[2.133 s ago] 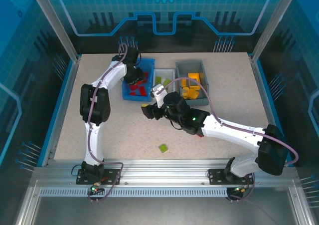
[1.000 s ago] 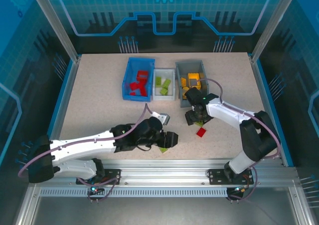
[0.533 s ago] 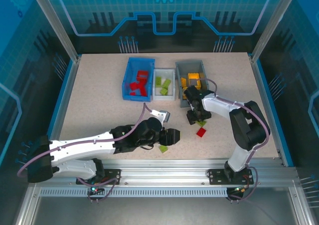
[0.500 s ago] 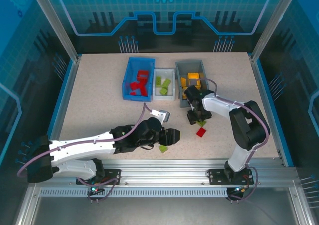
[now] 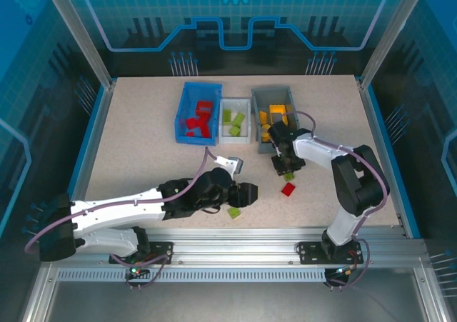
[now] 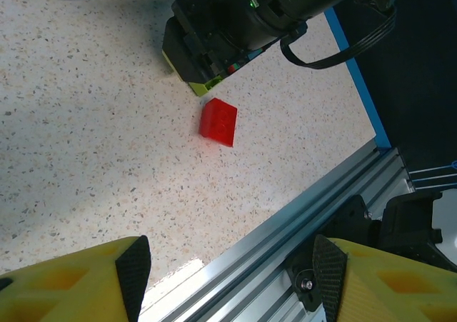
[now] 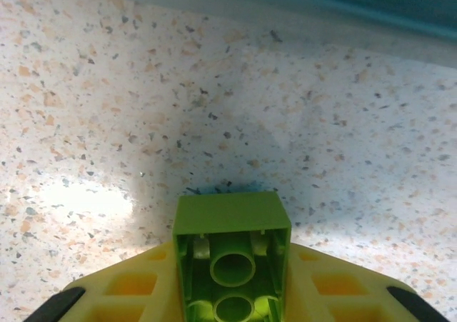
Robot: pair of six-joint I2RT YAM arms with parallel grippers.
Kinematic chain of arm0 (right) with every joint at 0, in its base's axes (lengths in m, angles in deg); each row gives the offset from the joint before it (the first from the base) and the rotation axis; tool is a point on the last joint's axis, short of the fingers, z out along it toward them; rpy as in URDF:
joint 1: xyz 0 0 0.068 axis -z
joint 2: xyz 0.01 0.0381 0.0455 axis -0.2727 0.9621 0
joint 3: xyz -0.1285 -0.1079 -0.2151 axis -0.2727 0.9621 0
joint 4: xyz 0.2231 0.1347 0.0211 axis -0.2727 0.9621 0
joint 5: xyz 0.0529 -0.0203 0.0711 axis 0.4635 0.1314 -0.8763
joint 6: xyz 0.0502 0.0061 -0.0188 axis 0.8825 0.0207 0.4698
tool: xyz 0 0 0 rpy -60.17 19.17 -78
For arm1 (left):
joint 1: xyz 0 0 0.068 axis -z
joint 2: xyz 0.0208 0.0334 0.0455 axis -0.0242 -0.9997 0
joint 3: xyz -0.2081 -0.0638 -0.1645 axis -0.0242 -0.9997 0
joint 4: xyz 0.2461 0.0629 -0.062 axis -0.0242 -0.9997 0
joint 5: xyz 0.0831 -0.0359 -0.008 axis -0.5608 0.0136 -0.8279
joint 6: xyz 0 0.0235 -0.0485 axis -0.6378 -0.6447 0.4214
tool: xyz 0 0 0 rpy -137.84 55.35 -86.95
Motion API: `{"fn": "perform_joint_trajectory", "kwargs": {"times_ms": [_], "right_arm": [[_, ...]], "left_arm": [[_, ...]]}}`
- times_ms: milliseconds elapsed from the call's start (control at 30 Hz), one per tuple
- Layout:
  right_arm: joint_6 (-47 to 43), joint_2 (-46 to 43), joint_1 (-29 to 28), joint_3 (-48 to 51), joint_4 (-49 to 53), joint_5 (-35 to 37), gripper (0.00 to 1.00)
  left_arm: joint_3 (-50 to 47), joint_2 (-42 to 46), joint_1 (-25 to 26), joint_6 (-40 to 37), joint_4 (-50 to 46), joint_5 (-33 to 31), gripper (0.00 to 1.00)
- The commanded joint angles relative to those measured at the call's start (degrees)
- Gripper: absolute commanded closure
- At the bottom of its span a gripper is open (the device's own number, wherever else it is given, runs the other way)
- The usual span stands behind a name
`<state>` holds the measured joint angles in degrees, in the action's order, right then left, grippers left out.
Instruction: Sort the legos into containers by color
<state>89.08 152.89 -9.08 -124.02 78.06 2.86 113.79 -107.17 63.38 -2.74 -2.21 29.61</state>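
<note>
We see the left gripper (image 5: 248,193) held well up over the near middle of the speckled beige table (image 5: 143,136), its yellow fingers (image 6: 71,283) spread wide with nothing between them in the left wrist view. Just beside it on its near side, a loose lime green studded plastic brick (image 5: 233,212) rests on the table. To its right lies a small red studded plastic brick (image 5: 288,188), apart from both grippers, and the left wrist view shows it flat on the surface. The right gripper (image 5: 282,167) points down just near of the grey open-top plastic bin (image 5: 271,90), and its jaws are closed narrowly around a second lime green brick (image 7: 232,254) – we look into the hollow underside of this one in the right wrist view, with a yellow finger on either side. It hangs low over the table; we cannot tell whether it touches. At the far middle, three bins stand in a row: a blue plastic bin (image 5: 181,115) on the left holding red bricks (image 5: 196,122), a smaller white bin (image 5: 235,141) in the middle holding lime pieces (image 5: 234,120), and the grey one on the right holding yellow-orange bricks (image 5: 275,113).
</note>
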Motion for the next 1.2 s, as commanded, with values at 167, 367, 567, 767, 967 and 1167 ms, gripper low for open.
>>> {"fn": "perform_joint_trajectory", "kwargs": {"times_ms": [167, 367, 567, 767, 967, 1167], "right_arm": [[2.35, -14.55, -4.99, -2.06, 1.02, 5.93, 0.71], [7.34, -10.37, -14.41, -13.76, 1.34, 3.47, 0.71], [10.69, 6.77, -16.44, -33.19, 1.37, 7.99, 0.71], [13.06, 22.98, -13.39, -50.8, 1.35, 9.02, 0.71], [12.81, 37.86, -10.22, -68.86, 7.51, 8.62, 0.71], [13.63, 47.58, -8.24, -82.06, 14.61, 5.98, 0.66]], "left_arm": [[8.52, 3.03, -5.2, -0.84, -13.13, -4.5, 0.34], [11.96, 7.62, -18.29, -3.24, -21.37, -0.79, 0.31], [14.87, 6.11, -29.54, -5.73, -23.1, 6.37, 0.3], [15.33, 4.59, -31.51, -5.22, -20.26, 8.3, 0.31], [15.48, 1.55, -31.91, -5.32, -16.79, 10.47, 0.31], [17.88, -2.1, -32.13, -5.46, -15.22, 12.02, 0.31]]}}
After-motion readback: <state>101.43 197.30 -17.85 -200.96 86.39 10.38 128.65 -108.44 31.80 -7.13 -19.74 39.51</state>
